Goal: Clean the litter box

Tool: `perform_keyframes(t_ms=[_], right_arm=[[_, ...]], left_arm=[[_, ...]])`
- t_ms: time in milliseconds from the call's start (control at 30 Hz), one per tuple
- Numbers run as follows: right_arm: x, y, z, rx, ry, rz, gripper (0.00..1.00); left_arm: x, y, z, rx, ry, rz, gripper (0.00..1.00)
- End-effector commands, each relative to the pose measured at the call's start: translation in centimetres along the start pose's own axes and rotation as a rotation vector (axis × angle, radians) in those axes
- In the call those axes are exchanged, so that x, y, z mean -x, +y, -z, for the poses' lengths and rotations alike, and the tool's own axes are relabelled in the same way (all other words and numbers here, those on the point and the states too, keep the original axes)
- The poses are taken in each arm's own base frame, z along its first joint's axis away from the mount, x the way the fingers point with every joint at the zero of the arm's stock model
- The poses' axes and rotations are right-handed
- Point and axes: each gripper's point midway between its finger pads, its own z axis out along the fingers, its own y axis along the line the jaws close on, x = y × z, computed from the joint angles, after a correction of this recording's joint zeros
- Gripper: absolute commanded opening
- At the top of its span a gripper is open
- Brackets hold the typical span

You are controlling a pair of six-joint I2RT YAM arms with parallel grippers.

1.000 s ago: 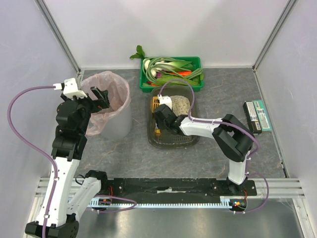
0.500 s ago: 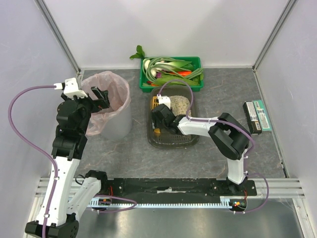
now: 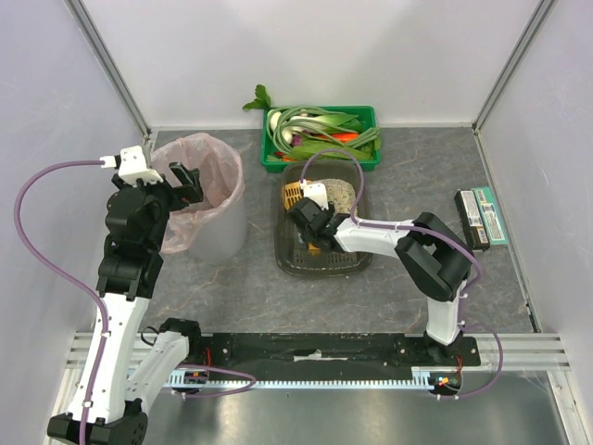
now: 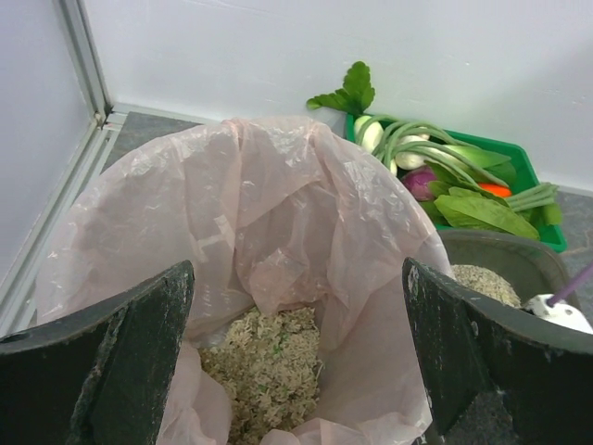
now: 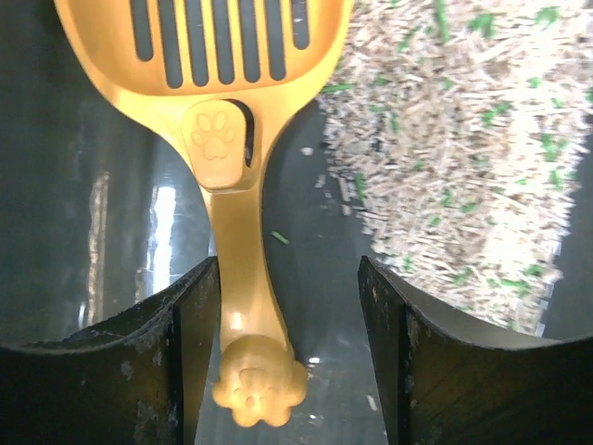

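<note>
The litter box (image 3: 287, 252) is a dark grey tray mid-table, with a heap of pale litter (image 3: 339, 196) at its far end, also in the right wrist view (image 5: 454, 139). A yellow slotted scoop (image 5: 218, 111) lies on the tray's bare floor (image 5: 83, 185), blade at the far left corner (image 3: 293, 194). My right gripper (image 5: 289, 366) is open over the scoop's handle, whose paw-shaped end (image 5: 258, 389) lies between the jaws, by the left finger (image 5: 190, 352). My left gripper (image 4: 296, 362) is open above the pink-lined bin (image 3: 206, 199).
The bin's pink liner (image 4: 278, 195) holds dumped litter (image 4: 269, 366). A green crate of vegetables (image 3: 320, 134) stands just behind the tray. A flat green and black box (image 3: 482, 217) lies at the right. White walls and metal posts enclose the table.
My right gripper has shifted slightly to the right and nearer over the scoop's handle in the tray. The left arm has not moved.
</note>
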Motion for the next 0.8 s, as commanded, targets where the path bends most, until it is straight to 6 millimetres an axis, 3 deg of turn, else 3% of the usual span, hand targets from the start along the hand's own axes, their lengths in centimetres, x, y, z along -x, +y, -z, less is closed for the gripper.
perform_keyframes(t_ms=[0,133,200,333,400,567,700,767], right_arm=[[2.4,-4.1,1.9,-0.11,-0.059,-0.02,0.68],[3.4,-4.9,3.2,-0.1,-0.078,-0.011,0.69],[3.9,-4.2,3.4,-0.051,-0.088,0.028,0.7],[4.8,-2.7,2.9,0.046,-0.087,0.085,0.76],[5.2,-2.9,2.6,0.08,-0.063,0.082,0.77],[4.3,-3.3,2.9,0.143,-0.019,0.126,0.77],[2.7,-3.3,2.3,0.145,0.024,0.137,0.75],[2.9,-2.8,2.1,0.154,0.014,0.131,0.73]], left_arm=[[1.0,0.6,-0.1,0.032,-0.041,-0.044,0.99],[0.4,0.2,-0.5,0.005,-0.027,-0.046,0.99],[0.4,0.3,-0.5,0.01,-0.028,-0.046,0.99],[0.8,-0.1,-0.1,-0.01,-0.038,-0.038,0.99],[0.8,-0.6,-0.1,-0.042,-0.038,-0.042,0.99],[0.6,-3.2,0.2,-0.187,-0.025,-0.025,0.99],[0.6,-3.4,0.3,-0.196,-0.022,-0.019,0.99],[0.7,-3.1,0.2,-0.181,-0.026,-0.023,0.99]])
